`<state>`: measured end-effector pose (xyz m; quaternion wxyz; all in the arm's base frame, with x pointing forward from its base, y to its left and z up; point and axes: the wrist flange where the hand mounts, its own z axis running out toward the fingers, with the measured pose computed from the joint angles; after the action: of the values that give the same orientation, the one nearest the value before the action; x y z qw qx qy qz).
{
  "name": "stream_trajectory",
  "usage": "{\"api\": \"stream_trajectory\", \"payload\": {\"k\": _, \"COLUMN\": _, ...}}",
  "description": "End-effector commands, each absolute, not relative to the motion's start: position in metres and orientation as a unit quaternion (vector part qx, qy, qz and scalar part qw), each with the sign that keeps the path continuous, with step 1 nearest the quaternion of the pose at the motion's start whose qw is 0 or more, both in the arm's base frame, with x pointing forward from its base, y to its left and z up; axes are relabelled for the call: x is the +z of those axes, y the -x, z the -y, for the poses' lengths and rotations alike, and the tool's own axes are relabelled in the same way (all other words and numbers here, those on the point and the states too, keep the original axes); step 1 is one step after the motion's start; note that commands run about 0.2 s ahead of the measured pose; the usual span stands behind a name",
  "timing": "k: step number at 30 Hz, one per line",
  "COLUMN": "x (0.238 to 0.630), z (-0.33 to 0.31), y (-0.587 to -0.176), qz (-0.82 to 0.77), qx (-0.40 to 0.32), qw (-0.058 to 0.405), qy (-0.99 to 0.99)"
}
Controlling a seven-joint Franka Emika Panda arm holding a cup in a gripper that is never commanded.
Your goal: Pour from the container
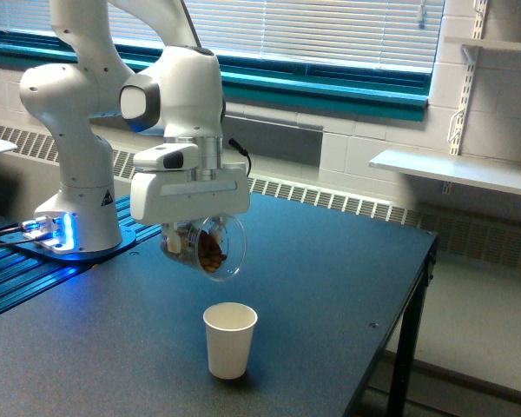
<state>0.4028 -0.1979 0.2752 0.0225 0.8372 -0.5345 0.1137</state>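
I am holding the container (207, 248) in the air under the gripper (195, 233), above the dark worktop (330, 287) and well clear of it. The fingers are largely hidden behind the white hand housing, but the container is hanging from them unsupported, so I am reading them as clamped on its body near the base.

The white paper cup (229, 339) is standing upright on the worktop, mouth up, below the container and slightly toward the exterior view's right. I judge that placement is deliberate: it is acting as the receiver, and I am carrying the container over it so anything tipping out falls toward its mouth.

The container is lying tilted close to horizontal. Its long axis is running from the base, tucked under the hand on the exterior view's left, to the open rim on the right, with the rim dipping slightly downward. Brown and tan bits (210, 250) are sitting inside, low against the wall. Nothing is visibly falling.
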Motion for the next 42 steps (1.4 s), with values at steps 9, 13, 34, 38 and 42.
{"api": "stream_trajectory", "payload": {"k": 9, "x": 0.268, "z": 0.201, "y": -0.410, "qz": 0.532, "qx": 0.100, "qw": 0.026, "qy": -0.840}}
{"api": "stream_trajectory", "payload": {"k": 13, "x": 0.266, "z": 0.201, "y": -0.412, "qz": 0.530, "qx": 0.098, "qw": 0.026, "qy": -0.842}}
{"api": "stream_trajectory", "payload": {"k": 34, "x": 0.258, "z": 0.198, "y": -0.416, "qz": 0.516, "qx": 0.075, "qw": 0.040, "qy": -0.853}}
{"api": "stream_trajectory", "payload": {"k": 38, "x": 0.258, "z": 0.199, "y": -0.417, "qz": 0.517, "qx": 0.072, "qw": 0.042, "qy": -0.852}}
{"api": "stream_trajectory", "payload": {"k": 42, "x": 0.259, "z": 0.201, "y": -0.419, "qz": 0.520, "qx": 0.071, "qw": 0.043, "qy": -0.850}}
